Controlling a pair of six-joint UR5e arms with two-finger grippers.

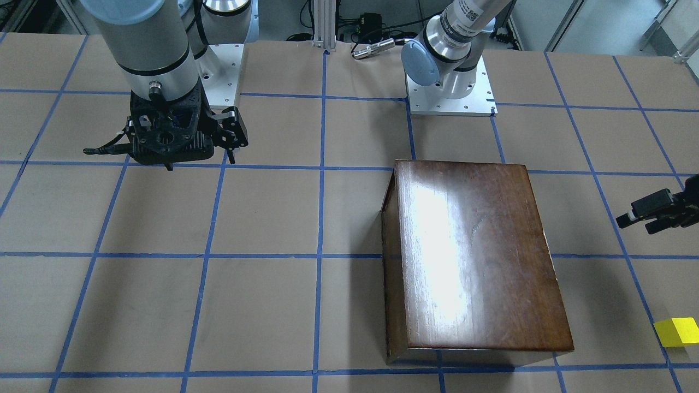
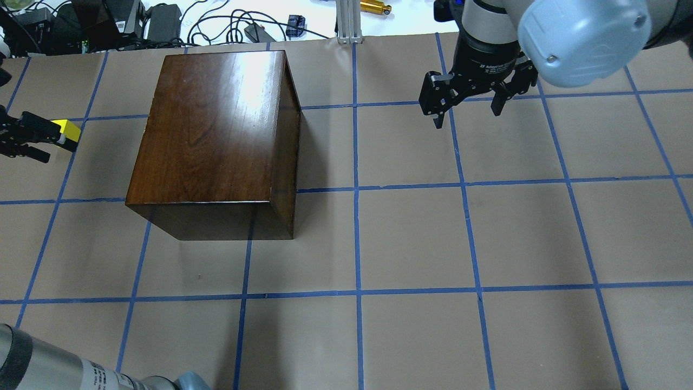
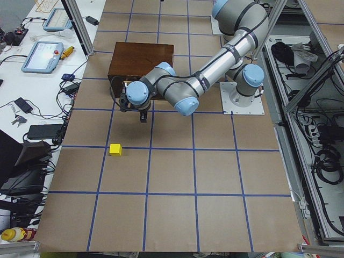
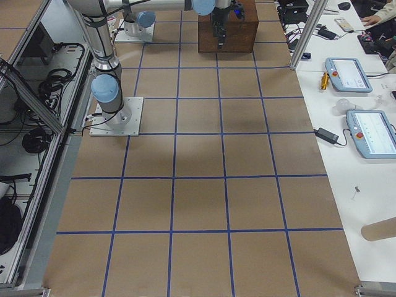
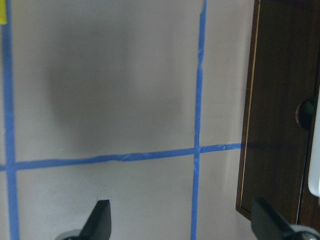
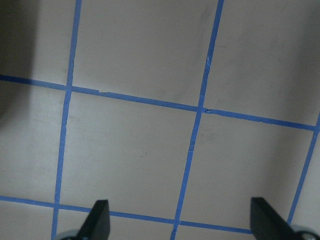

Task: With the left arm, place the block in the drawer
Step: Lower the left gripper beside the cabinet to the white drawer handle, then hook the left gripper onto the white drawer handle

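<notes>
The yellow block [image 2: 69, 131] lies on the table left of the glossy dark-brown box [image 2: 216, 135]; it also shows in the front view [image 1: 677, 331] and the exterior left view [image 3: 115, 149]. The drawer is shut in the box; only its dark front panel [image 5: 277, 110] shows, and its pale tray is hidden. My left gripper [image 2: 54, 147] hovers open and empty between block and box, above the paper [image 5: 182, 220]. A sliver of the block [image 5: 2, 12] is at that view's top left corner. My right gripper [image 2: 466, 116] hangs open and empty far to the right [image 6: 182, 220].
The table is covered in brown paper with a blue tape grid [image 2: 355, 189]. Cables and power bricks [image 2: 162, 21] lie beyond the far edge. Teach pendants [image 3: 43, 54] sit on a side bench past the table's end.
</notes>
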